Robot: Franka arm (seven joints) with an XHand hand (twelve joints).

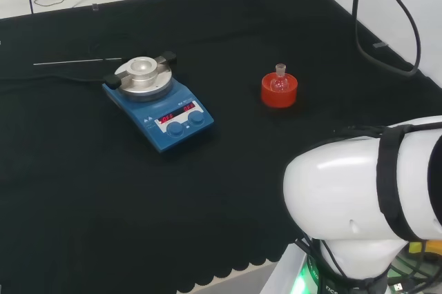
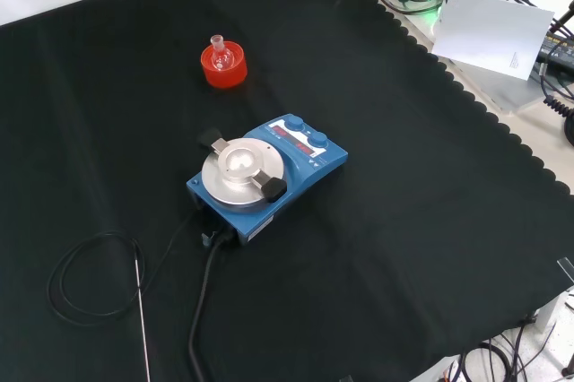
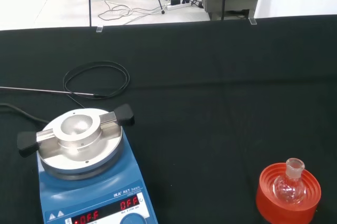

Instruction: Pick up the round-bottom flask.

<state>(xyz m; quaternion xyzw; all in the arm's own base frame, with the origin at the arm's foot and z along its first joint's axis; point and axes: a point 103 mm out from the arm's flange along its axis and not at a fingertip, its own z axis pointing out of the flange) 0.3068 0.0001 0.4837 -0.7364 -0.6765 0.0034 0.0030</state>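
Round-bottom flask [image 1: 279, 81] is small and of clear glass, and it sits upright in 1 red ribbed ring stand [image 1: 279, 92] on the black cloth [image 1: 103, 190], its short neck pointing straight up. That upright axis is what the coming move turns on: I judge the fingers must come down from above and close around the neck or the bulb just over the stand's rim, since the lower bulb is sunk inside the ring.

In the head view the flask stands to the right of the blue hotplate stirrer [image 1: 158, 101], well apart from it, and above and to the left of the arm's big white link [image 1: 359, 190]. In the front view it lies toward the top, beyond the stirrer and slightly to its left. The wrist view looks across the cloth with flask and stand near and low in front of the camera, so I judge the hand sits above and behind the flask, well apart from it and not touching.

Whether the fingers are straight or curled I cannot tell. The pickup has not yet begun; the approach is the step in hand.
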